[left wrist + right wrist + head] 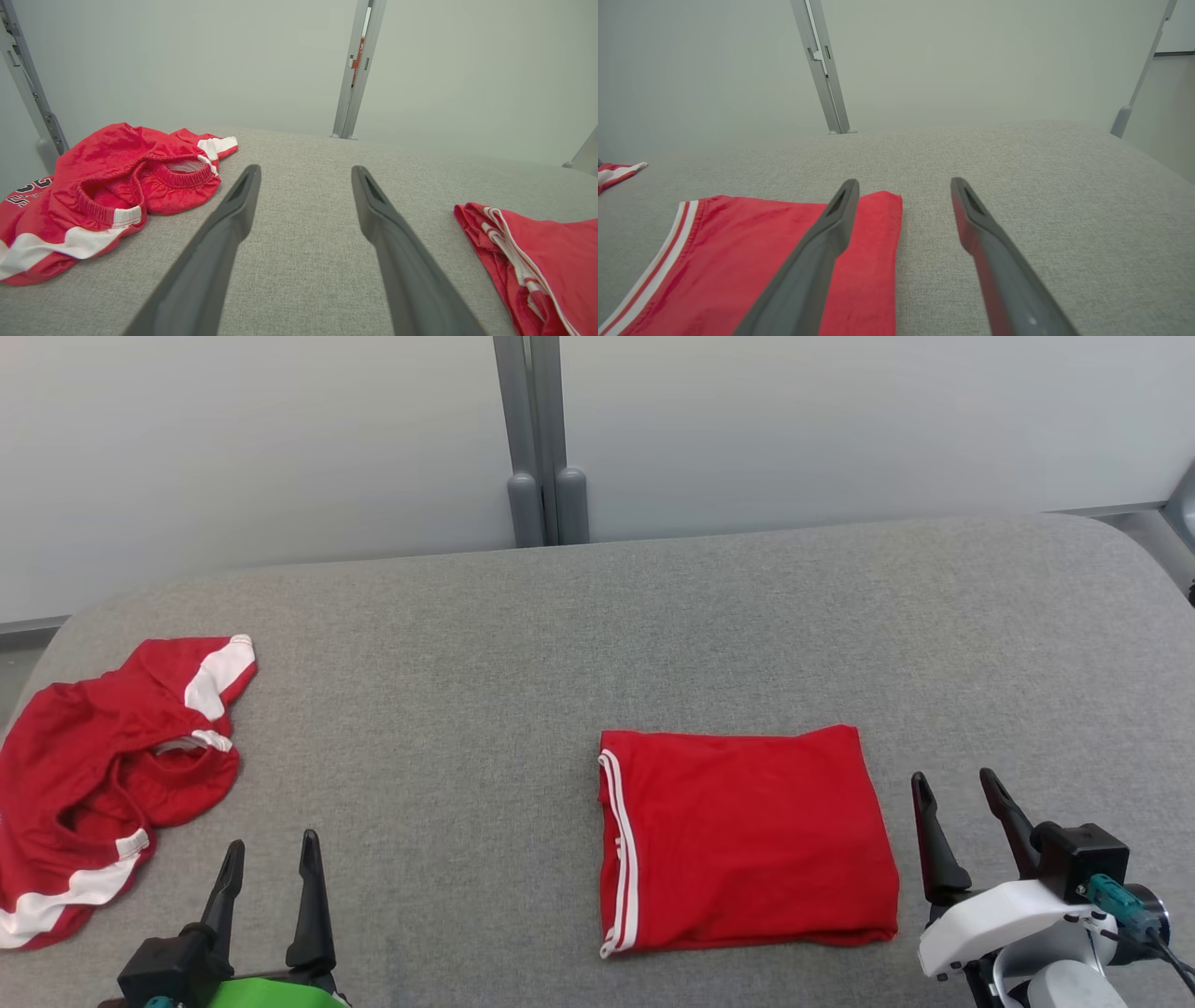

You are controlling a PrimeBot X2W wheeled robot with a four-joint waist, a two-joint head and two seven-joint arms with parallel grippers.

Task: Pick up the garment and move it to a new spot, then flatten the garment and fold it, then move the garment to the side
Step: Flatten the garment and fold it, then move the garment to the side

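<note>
**Both grippers spread wide, one red garment folded, one in a heap**

Head view first: folded red garment (747,840) flat on grey fabric-covered table (467,635), right of centre, nearer front edge than back. Neat rectangle, twin white stripes (621,859) down its left side.

Over at table's left edge: crumpled red garment (93,775), bunched up, white bands showing, elastic waistband opening facing up. Well apart from folded one, bare grey cloth between. Left wrist view adds some dark lettering (25,191) on far-left part of heap, too cut off to read.

L gripper (272,843) at front edge, left of centre. Fingers spread wide, pinching nothing. Just right of crumpled heap, apart from it. Same story in left wrist view: plain table between the two fingers, heap off to one side, folded piece off to the other.

R gripper (955,777) toward front-right corner. Fingers likewise spread, gripping nothing. Just beside folded garment's right edge, thin strip of table between in head view. In right wrist view, one finger crosses garment's far right corner in the picture; touching cloth or above it, can't tell.

Behind back edge: pale wall panels, grey post (537,439) at approx mid-table.
</note>
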